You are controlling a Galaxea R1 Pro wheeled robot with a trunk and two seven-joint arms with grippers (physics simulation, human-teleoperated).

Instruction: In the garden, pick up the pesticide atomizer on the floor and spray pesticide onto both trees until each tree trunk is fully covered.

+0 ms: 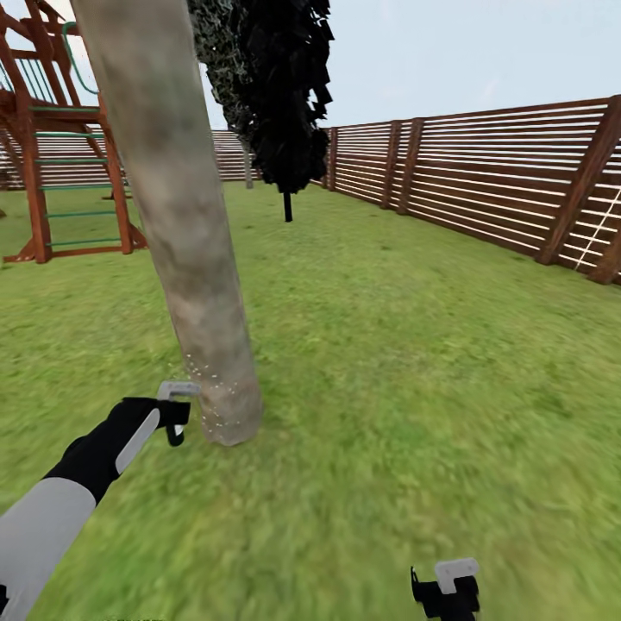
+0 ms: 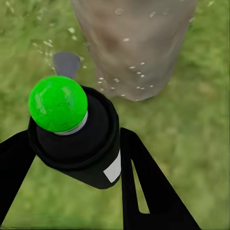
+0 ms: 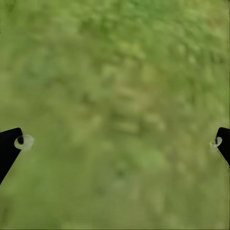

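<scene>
atomizer [image 2: 76, 139] faces speckled trunk [image 1: 185, 250].

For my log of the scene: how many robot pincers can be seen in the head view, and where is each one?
2. The left pincer is beside the base of the tree trunk, holding the atomizer. The right pincer is low over the lawn.
</scene>
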